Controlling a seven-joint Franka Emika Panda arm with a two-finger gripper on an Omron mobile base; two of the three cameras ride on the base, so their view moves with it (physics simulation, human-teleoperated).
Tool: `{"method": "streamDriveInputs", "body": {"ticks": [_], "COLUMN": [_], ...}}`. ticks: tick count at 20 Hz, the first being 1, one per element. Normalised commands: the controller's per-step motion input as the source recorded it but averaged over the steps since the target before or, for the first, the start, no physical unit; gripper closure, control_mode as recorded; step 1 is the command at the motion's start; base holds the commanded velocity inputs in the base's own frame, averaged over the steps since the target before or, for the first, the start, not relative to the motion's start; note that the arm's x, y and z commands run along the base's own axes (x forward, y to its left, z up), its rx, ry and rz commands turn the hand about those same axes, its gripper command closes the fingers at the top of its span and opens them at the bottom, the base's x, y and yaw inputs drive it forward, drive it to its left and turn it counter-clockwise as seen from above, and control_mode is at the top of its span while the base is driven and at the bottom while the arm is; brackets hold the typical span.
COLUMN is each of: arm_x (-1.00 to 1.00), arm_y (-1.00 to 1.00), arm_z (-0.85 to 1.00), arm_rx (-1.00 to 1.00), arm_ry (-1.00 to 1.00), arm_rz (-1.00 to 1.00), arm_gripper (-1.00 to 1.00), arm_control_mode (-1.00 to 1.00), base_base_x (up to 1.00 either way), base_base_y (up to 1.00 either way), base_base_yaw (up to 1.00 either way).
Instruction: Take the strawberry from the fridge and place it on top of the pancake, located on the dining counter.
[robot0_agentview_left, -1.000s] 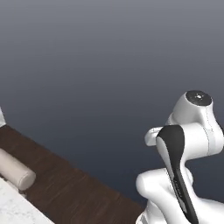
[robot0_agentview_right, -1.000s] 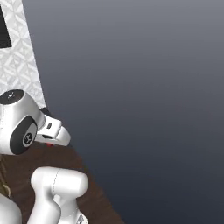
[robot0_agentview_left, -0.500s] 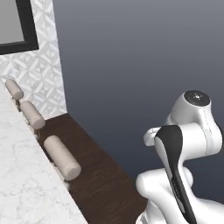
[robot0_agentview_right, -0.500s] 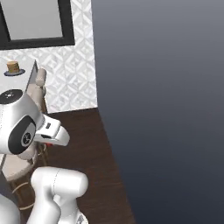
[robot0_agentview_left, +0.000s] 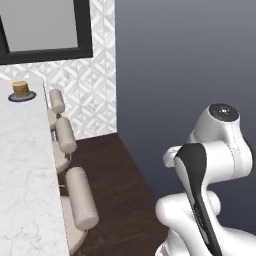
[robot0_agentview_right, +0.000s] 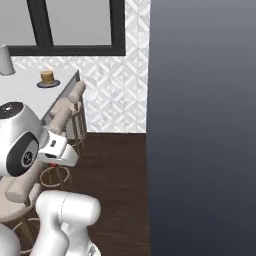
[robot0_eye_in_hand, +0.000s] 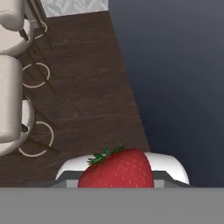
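The strawberry (robot0_eye_in_hand: 117, 169), bright red with a green cap, sits at the bottom of the hand view with my gripper (robot0_eye_in_hand: 117, 180) shut on it, above dark wood floor. In the right base view the hand (robot0_agentview_right: 57, 150) is tucked close to the arm, and a sliver of red strawberry (robot0_agentview_right: 60, 161) shows beneath it. The pancake (robot0_agentview_left: 20, 89), a small golden stack on a dark blue plate (robot0_agentview_left: 29, 96), stands at the far end of the white marble dining counter (robot0_agentview_left: 25, 165); the same pancake (robot0_agentview_right: 47, 76) appears far from my hand. The fridge is out of view.
Three beige padded stools (robot0_agentview_left: 82, 197) (robot0_agentview_left: 65, 135) (robot0_agentview_left: 56, 100) line the counter's edge over dark wood floor (robot0_agentview_left: 120, 190). A patterned white wall with a black-framed window (robot0_agentview_left: 50, 25) stands behind. A grey cylinder (robot0_agentview_right: 4, 60) stands on the counter. A plain dark grey surface (robot0_agentview_right: 205, 125) rises on the right.
The whole picture has swung: the base has turned, bringing the counter, stools, window and pancake into view. The arm holds the same tucked pose with the strawberry in its grip.
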Motion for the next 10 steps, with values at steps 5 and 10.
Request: {"method": "streamDriveInputs", "body": {"ticks": [5,10], "arm_x": [0.0,0.0], "arm_y": [0.0,0.0], "arm_z": [0.0,0.0], "arm_rx": [0.0,0.0], "arm_ry": [0.0,0.0], "arm_rz": [0.0,0.0], "arm_gripper": [1.0,1.0], "arm_control_mode": [1.0,1.0], "base_base_x": [1.0,1.0], "base_base_y": [-0.33,0.01], "base_base_yaw": [0.29,0.27]}}
